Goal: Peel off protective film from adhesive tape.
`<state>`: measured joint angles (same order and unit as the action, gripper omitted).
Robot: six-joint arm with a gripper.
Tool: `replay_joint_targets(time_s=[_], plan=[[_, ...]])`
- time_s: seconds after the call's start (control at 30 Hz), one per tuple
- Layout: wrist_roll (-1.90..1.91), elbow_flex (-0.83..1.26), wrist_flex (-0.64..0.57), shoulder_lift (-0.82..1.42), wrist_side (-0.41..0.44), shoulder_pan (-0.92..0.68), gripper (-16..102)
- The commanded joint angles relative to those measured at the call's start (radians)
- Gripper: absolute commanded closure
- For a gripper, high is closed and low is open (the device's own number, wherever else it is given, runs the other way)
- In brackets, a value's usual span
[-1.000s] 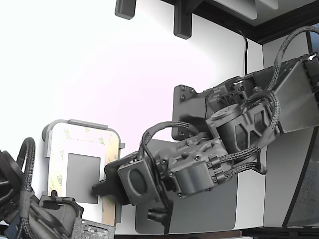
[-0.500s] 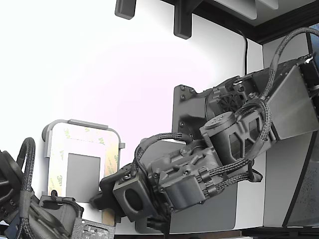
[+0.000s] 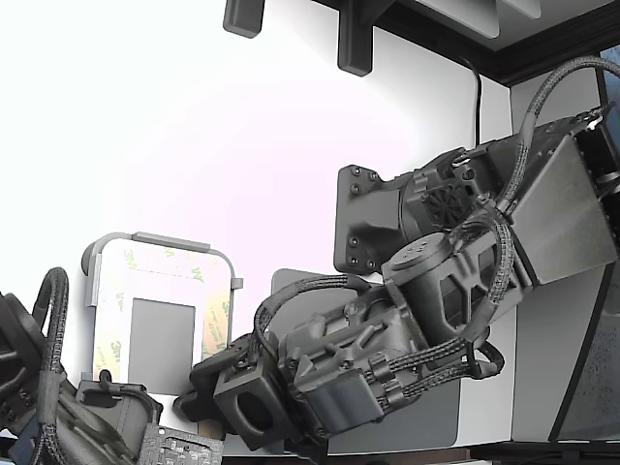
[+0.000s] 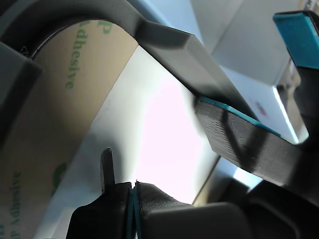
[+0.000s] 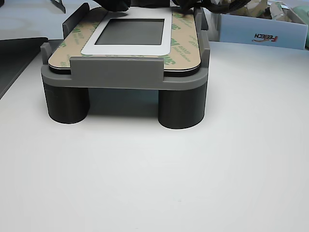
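Note:
The adhesive tape forms a pale-yellow border with green logos around a white frame and a small grey rectangle, all lying on a grey raised fixture. In the exterior view the tape sits at the lower left. The protective film fills the wrist view's side as tan paper printed "Adhesive". My gripper is at the fixture's near right corner in the exterior view. Its fingertips are pressed together beside the film's edge. I cannot tell whether film is pinched between them.
A second arm stands at the exterior view's lower left, close to the fixture. A dark-grey mat lies under my arm. A dark bar with a teal pad crosses the wrist view. A blue-and-white box stands behind the fixture.
My arm has swung down and toward the exterior view's left. The gripper dropped from beside the fixture's right strip to its lower right corner. The fixture has not moved.

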<state>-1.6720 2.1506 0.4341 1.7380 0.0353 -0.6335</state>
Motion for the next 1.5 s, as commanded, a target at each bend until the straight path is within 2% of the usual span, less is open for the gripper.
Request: replay_joint_targets(time_s=[0.0, 1.47], plan=[[0.003, -0.035, -0.011, 0.012, -0.005, 0.008, 97], [-0.037, -0.064, 0.009, -0.028, -0.023, -0.011, 97]])
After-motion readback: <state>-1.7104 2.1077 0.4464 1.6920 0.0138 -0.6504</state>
